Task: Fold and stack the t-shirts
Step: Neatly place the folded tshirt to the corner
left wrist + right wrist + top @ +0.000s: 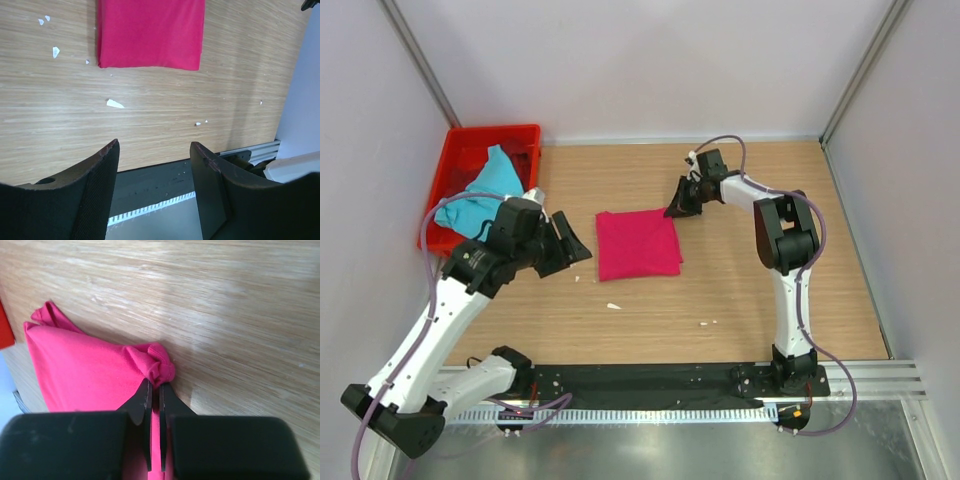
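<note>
pink shirt [637, 244] lies folded, its corner pinched by the right gripper [154, 386], while the left gripper [155, 144] stands spread.

A red crate [495, 132] and small white scraps [613, 305] lie on the wooden table [750, 290].

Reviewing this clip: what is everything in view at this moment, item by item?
pink t-shirt: one, magenta-pink, folded flat at the table's middle
turquoise t-shirt: one, turquoise-blue, crumpled in the crate, partly hidden by the left arm
crate: one, red plastic, far left corner of the table
scraps: several, white, scattered on the table near the pink t-shirt
table: one, light wood grain, between pale walls
left gripper: one, black, open and empty, above the table left of the pink t-shirt
right gripper: one, black, shut on the pink t-shirt's bunched far right corner
</note>
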Robot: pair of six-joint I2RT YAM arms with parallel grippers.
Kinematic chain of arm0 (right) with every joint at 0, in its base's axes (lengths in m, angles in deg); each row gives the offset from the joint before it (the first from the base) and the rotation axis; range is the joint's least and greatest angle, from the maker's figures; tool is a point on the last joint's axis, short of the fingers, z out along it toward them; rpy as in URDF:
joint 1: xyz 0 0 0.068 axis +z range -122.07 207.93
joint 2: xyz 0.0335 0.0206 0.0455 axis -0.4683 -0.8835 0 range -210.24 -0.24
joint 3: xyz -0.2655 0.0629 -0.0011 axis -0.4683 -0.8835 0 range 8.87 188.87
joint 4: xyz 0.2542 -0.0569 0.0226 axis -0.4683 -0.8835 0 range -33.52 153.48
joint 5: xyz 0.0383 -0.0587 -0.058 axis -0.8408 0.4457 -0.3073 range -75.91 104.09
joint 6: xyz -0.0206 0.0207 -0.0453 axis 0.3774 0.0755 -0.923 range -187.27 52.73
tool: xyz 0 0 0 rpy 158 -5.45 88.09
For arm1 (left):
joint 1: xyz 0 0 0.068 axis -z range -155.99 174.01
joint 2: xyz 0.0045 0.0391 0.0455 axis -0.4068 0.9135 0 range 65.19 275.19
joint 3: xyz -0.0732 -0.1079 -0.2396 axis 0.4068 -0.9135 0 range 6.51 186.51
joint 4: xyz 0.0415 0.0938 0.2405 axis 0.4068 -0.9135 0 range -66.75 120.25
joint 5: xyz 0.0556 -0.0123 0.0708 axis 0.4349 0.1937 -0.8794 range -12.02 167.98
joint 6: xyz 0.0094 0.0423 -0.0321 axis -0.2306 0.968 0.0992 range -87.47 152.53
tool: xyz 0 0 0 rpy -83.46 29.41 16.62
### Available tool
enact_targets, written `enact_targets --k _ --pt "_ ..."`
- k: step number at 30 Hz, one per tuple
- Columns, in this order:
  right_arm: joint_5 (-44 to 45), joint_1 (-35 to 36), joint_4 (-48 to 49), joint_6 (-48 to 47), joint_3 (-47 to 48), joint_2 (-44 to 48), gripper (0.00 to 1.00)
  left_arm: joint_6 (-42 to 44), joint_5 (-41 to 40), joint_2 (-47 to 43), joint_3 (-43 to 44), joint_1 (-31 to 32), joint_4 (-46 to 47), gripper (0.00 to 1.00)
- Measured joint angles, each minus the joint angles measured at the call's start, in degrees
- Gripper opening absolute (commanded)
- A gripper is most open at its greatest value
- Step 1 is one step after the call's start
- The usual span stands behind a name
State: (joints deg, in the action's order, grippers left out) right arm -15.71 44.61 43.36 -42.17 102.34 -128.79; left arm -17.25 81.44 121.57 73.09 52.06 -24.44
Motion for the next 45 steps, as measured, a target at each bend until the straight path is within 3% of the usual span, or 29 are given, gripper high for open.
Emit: enact_targets --k 4,9,19,29,35,40,45 --pt "3.8 -0.5 2.8 5.7 -3.9 2.1 0.01 -0.9 0.0 -1.0 -1.1 0.0 -0.4 0.57" --pt "14.6 -3.3 3.1 15.7 -16.6 12.6 0.01 -0.8 1.4 0.8 -1.2 0.0 -0.1 0.57" --pt "36.3 -14.1 -6.1 29.3 -37.0 33.0 0.01 4.2 9.8 5.6 -1.3 0.0 1.4 0.56" --pt "45.2 -23.0 -13.8 32.3 -44.0 44.6 0.01 7.3 14.3 5.2 -1.9 2.8 3.0 0.56" --pt "48.9 -32.1 -18.2 31.6 -46.2 51.6 0.01 8.3 14.6 6.3 -1.2 5.1 3.3 0.56" --pt "48.9 -34.0 -15.9 23.1 -45.3 49.8 0.01 8.3 14.6 6.6 -1.1 5.6 3.5 0.56" --pt "46.9 -34.0 -9.6 14.6 -37.1 38.7 0.01 8.3 14.6 6.8 -1.1 5.6 3.5 0.55"
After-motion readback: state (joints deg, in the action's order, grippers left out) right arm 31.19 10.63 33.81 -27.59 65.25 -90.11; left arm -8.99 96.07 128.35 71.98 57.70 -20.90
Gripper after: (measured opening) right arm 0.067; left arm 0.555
